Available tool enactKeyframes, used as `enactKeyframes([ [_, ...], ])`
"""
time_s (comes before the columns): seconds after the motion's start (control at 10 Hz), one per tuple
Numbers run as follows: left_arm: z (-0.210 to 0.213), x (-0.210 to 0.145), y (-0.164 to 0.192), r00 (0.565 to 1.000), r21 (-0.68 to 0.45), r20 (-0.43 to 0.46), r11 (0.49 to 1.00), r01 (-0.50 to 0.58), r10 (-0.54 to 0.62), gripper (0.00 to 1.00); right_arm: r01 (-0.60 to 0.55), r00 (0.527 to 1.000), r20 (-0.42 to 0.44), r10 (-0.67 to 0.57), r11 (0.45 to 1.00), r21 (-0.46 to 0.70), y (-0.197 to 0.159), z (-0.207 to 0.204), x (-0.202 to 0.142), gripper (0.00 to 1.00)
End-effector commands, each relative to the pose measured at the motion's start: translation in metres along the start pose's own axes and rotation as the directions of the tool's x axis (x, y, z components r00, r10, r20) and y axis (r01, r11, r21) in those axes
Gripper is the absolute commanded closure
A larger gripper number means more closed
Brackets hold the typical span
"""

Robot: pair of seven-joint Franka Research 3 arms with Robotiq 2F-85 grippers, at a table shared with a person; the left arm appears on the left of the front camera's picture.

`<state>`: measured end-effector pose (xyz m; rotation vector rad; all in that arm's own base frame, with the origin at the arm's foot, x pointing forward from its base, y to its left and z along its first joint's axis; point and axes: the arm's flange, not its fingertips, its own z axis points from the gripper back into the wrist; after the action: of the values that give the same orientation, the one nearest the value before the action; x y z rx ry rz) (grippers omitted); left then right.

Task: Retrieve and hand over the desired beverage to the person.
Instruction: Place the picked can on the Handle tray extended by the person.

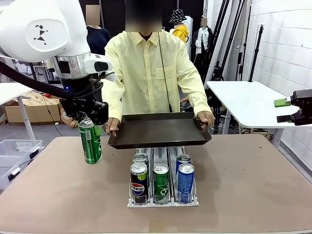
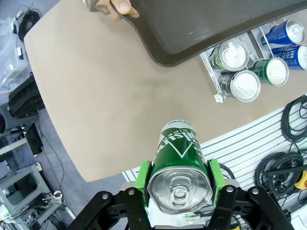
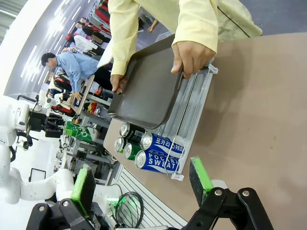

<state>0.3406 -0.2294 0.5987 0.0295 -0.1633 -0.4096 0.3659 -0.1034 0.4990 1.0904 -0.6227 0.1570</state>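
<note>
My left gripper (image 1: 90,122) is shut on a green can (image 1: 90,142), held upright in the air above the table's left part, just left of the tray. From the left wrist view the same green can (image 2: 178,165) sits between the green pads (image 2: 142,177). The person (image 1: 151,68) in a pale-yellow shirt stands at the far side and holds a dark tray (image 1: 158,129) with both hands over the can rack. My right gripper (image 1: 292,109) hangs open at the far right, off the table; its pads (image 3: 200,175) have nothing between them.
A clear rack (image 1: 163,200) in the table's middle holds several cans: a Pepsi can (image 1: 139,183), a green can (image 1: 161,183), blue cans (image 1: 185,181). A white table (image 1: 243,102) stands at the back right. Bare tabletop (image 1: 58,195) lies left and right of the rack.
</note>
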Motion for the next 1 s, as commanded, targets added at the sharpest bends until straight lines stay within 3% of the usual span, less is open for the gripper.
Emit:
enactKeyframes([
  [0.0, 0.013, 0.025, 0.005, 0.998, -0.030, 0.060, 1.000, -0.002, 0.004, 1.00, 0.000, 1.000, 0.002, 0.000, 1.000, 0.003, 0.000, 0.000, 0.000, 0.00],
  [0.3, 0.027, 0.073, 0.005, 0.996, -0.001, 0.084, 1.000, 0.018, -0.018, 1.00, 0.000, 1.000, 0.002, 0.000, 1.000, 0.003, 0.000, 0.000, 0.000, 0.00],
  [0.9, 0.013, 0.162, -0.003, 0.994, -0.026, 0.020, 0.993, 0.111, -0.111, 1.00, 0.000, 1.000, 0.002, 0.000, 1.000, 0.003, 0.000, 0.000, 0.000, 0.00],
])
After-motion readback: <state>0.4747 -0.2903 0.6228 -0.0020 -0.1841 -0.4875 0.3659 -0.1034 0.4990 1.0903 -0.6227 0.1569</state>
